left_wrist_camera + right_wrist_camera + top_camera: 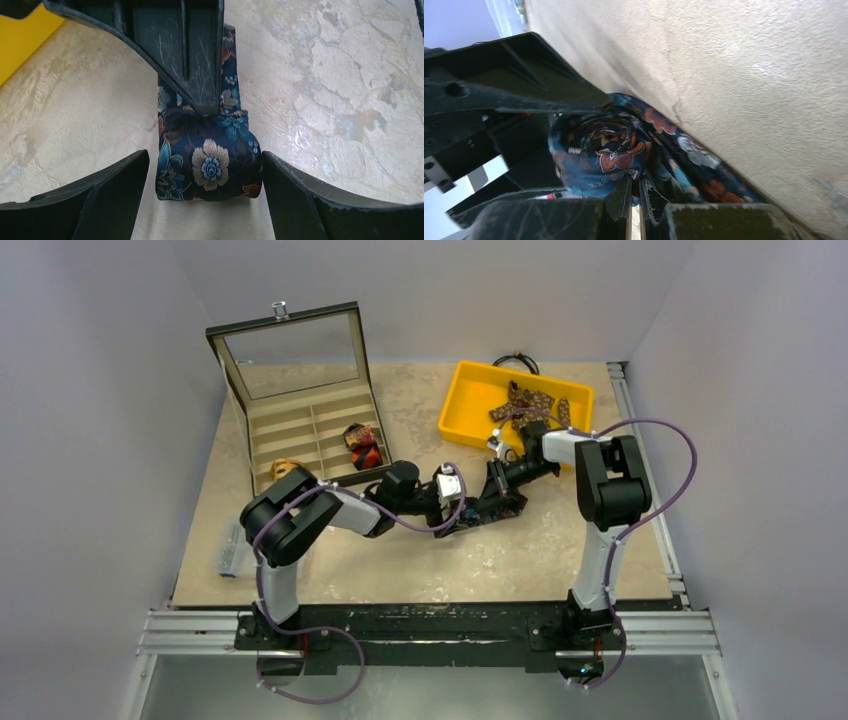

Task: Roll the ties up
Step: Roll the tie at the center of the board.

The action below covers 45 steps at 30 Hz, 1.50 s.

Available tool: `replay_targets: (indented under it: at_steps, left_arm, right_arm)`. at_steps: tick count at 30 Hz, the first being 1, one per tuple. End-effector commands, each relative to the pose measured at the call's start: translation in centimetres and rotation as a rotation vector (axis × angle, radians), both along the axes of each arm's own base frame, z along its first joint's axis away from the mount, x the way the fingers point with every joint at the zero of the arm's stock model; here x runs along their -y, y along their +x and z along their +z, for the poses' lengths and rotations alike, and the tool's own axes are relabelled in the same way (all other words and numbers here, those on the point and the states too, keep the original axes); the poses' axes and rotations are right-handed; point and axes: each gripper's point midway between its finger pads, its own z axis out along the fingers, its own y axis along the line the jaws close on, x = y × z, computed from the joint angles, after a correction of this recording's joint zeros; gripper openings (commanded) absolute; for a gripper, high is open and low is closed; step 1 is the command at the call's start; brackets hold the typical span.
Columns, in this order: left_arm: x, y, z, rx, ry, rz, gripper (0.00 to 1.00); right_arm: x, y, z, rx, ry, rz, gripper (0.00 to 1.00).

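Navy floral tie (210,165), part coiled on the desk (325,75). The coil sits between the spread fingers of the left end effector (205,159), with its tail running ahead. Right end effector (639,197) is shut at the coil's edge. Judged soft, light, slippery and prone to unwinding; grip across the coil's sides.

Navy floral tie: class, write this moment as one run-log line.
navy floral tie: part coiled, tail flat on table | right gripper: shut at coil edge | left gripper: open, flanking coil | stage: roll unfinished
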Motion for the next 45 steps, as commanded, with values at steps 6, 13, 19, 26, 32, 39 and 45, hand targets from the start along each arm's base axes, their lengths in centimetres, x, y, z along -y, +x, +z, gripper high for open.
replay_targets:
  at_steps: [6,13,19,26,32,39,45]
  left_arm:
    - [2.9,0.7,1.5,0.089,-0.082,-0.06,0.67]
    - [3.6,0.8,0.3,0.08,-0.038,-0.088,0.46]
    - [3.2,0.2,-1.1,0.033,0.053,-0.085,0.35]
    - [-0.5,-1.1,-3.4,-0.065,0.253,-0.016,0.14]
    - [-2.4,-2.5,-4.8,-0.15,0.35,0.0,0.11]
    - [-2.3,-2.2,-5.1,-0.179,0.409,0.053,0.1]
    - [-1.8,-1.8,-5.1,-0.196,0.453,0.097,0.11]
  right_arm:
    - [1.7,1.2,-3.6,0.072,-0.151,0.036,0.0]
    - [1.3,1.4,-3.9,0.062,-0.151,0.024,0.0]
    - [0.9,0.8,-3.9,0.05,-0.145,0.033,0.0]
    - [3.4,2.0,-0.2,0.099,-0.125,-0.031,0.29]
    - [5.2,2.8,3.3,0.158,-0.089,-0.058,0.35]
    - [2.7,1.9,5.9,0.128,0.033,-0.08,0.55]
    - [0.4,0.8,5.4,0.1,0.066,-0.047,0.56]
